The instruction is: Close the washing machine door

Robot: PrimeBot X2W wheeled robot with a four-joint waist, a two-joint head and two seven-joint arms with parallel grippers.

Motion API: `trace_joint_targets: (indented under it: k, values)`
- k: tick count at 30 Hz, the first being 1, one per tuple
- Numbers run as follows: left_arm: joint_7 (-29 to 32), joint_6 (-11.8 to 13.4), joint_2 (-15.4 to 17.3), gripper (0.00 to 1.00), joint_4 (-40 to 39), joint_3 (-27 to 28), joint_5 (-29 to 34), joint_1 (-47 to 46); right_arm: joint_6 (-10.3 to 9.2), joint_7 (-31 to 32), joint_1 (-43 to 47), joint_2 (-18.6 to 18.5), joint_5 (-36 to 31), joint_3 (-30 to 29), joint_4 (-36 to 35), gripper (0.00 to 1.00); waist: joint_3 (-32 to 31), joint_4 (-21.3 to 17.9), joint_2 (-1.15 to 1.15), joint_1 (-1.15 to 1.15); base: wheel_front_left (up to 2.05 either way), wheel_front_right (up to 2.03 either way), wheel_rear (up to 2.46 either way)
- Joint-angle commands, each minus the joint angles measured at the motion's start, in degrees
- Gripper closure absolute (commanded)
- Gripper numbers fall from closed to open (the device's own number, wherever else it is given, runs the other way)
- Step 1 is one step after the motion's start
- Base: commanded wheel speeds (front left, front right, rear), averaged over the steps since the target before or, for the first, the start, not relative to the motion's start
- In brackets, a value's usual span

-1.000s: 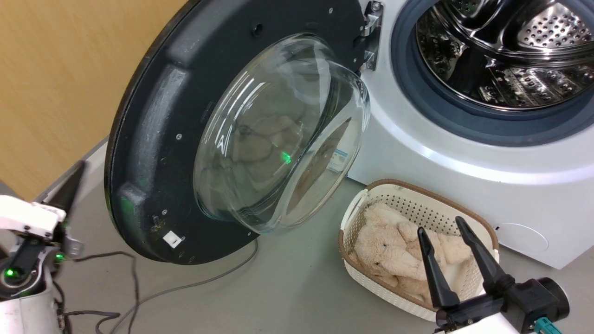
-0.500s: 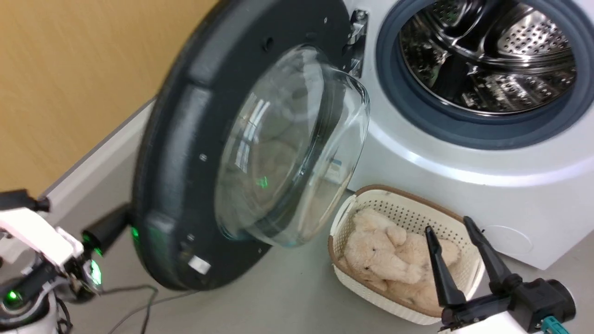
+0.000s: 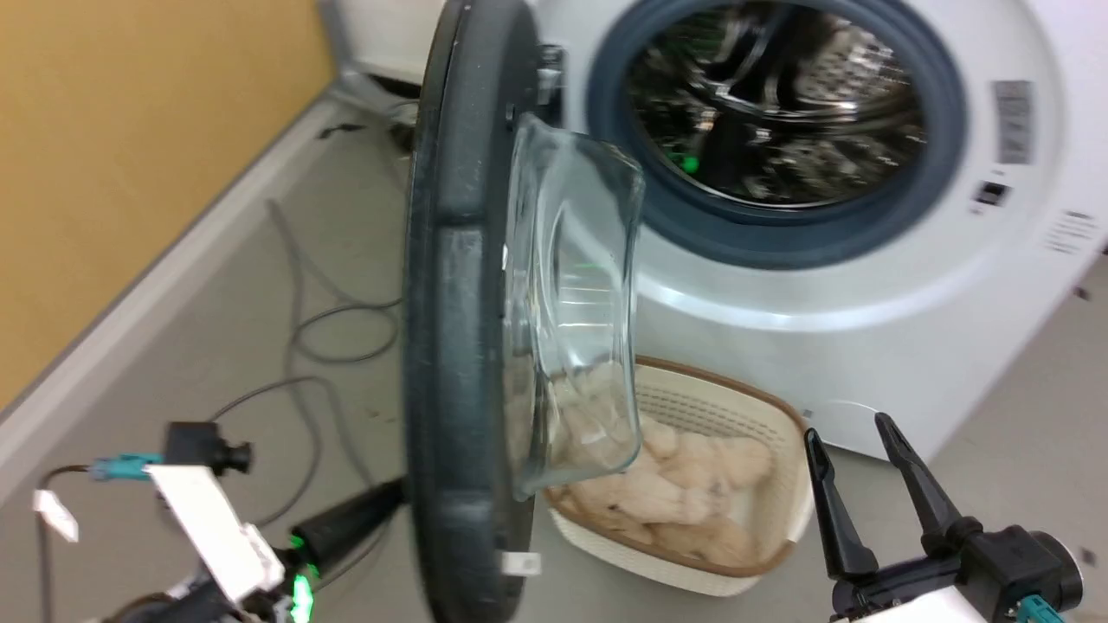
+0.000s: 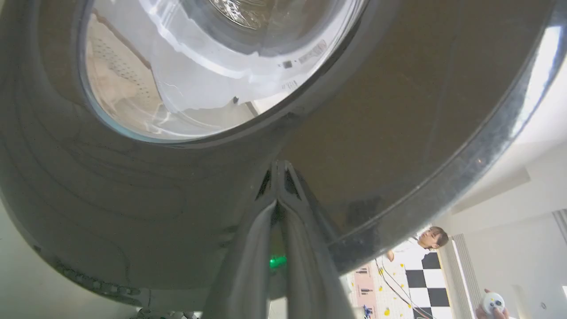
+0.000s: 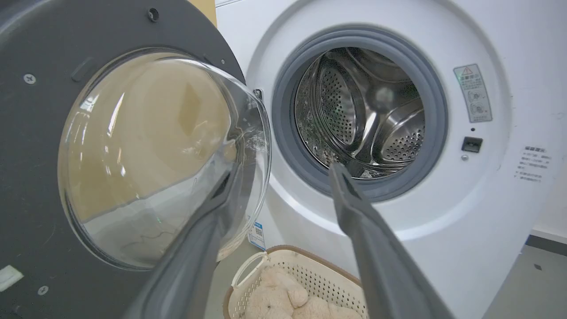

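Observation:
The washing machine door [image 3: 459, 260] stands half open, edge-on in the head view, its clear glass bowl [image 3: 576, 260] bulging toward the washing machine [image 3: 866, 285]. The steel drum [image 3: 770, 104] lies open to view. My left gripper [image 3: 394, 493] is shut and empty, with its tips pressed against the door's outer face [image 4: 177, 212]; the left wrist view shows the fingers [image 4: 248, 248] closed together. My right gripper [image 3: 853, 493] hangs open at the lower right, apart from the door. In the right wrist view the door [image 5: 35, 146] is left of the port and the right gripper [image 5: 287, 170] is open.
A cream basket [image 3: 718, 385] holding a beige plush toy [image 3: 684, 484] sits on the floor below the port, under the door's glass. Grey cables [image 3: 303, 329] trail over the floor on the left by a yellow wall [image 3: 130, 130]. A person [image 4: 421, 248] stands far behind.
The door has swung toward the machine, from showing its inner face to edge-on. My left gripper moved in behind it, against its outer face. The head camera shifted too.

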Motion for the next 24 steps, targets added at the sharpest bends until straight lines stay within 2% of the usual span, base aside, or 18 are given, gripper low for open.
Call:
trace_joint_targets:
  k: [1, 13, 15, 18, 19, 24]
  values:
    - [-0.3, -0.6, -0.6, 1.00, -0.6, -1.3, -0.7, 0.9, 0.05, -0.2, 0.9, 0.0, -0.3, -0.2, 0.1, 0.00, 0.0, -3.0, 0.00, 0.00, 0.00, 0.00, 0.00]
    - [-11.9, -4.5, -1.4, 1.00, -0.6, -13.2, -4.9, 4.6, 0.05, -0.2, 0.2, 0.0, -1.1, -0.1, -0.2, 0.00, 2.9, -17.9, 0.00, 0.00, 0.00, 0.00, 0.00]
    - [-13.1, -4.8, -1.4, 1.00, -0.1, -14.2, -5.0, 4.4, 0.05, -0.2, 0.2, 0.0, -1.1, -0.3, -0.3, 0.00, 3.2, -18.9, 0.00, 0.00, 0.00, 0.00, 0.00]
    - [-18.0, -5.6, -1.4, 1.00, 1.6, -16.5, -4.9, 3.1, 0.05, -0.2, -0.4, 0.0, -1.0, -0.1, -0.5, 0.00, 4.7, -22.8, 0.00, 0.00, 0.00, 0.00, 0.00]
    - [-21.5, -5.9, -1.4, 1.00, 3.0, -17.9, -5.1, 1.8, 0.05, -0.2, -0.7, 0.0, -0.7, -0.3, -0.6, 0.00, 5.5, -25.1, 0.00, 0.00, 0.00, 0.00, 0.00]
    - [-29.1, -6.5, -1.4, 1.00, 5.8, -21.4, -4.9, -2.6, 0.05, -0.2, -1.7, 0.0, 0.4, -0.3, -0.9, 0.00, 8.2, -30.1, 0.00, 0.00, 0.00, 0.00, 0.00]
